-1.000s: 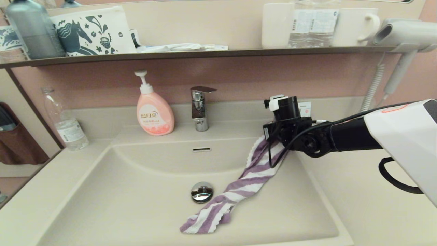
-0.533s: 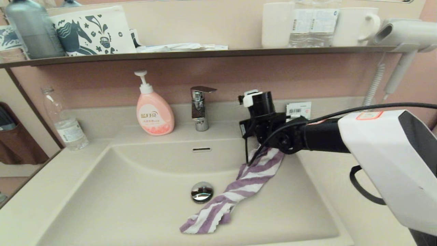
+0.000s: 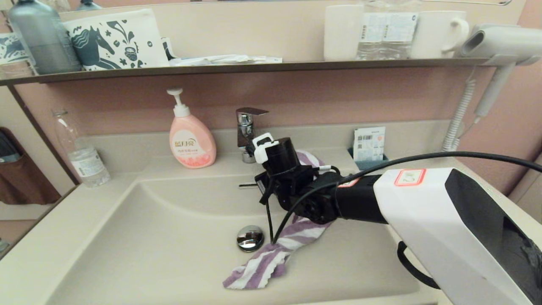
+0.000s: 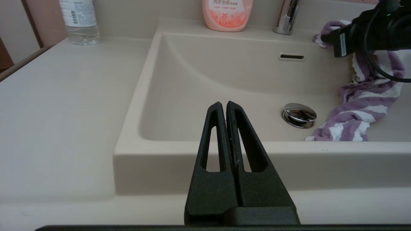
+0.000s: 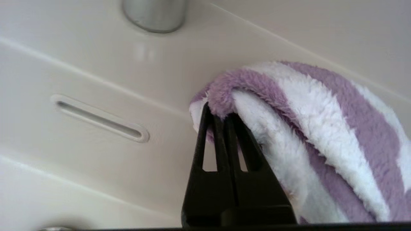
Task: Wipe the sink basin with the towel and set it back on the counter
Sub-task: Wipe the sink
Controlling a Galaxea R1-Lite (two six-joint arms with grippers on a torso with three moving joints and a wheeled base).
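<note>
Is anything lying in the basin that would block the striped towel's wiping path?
Nothing loose. The right claw grips the purple-and-white striped fleece towel; only the round chrome drain plug sits in the cream-beige sink basin.

One striped towel, one soap dispenser, one tap and one drain plug. Two mugs stand on the shelf. One clear bottle stands on the worktop.

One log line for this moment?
right end effector: shut on striped towel | at sink basin back wall | left end effector: shut, parked
</note>
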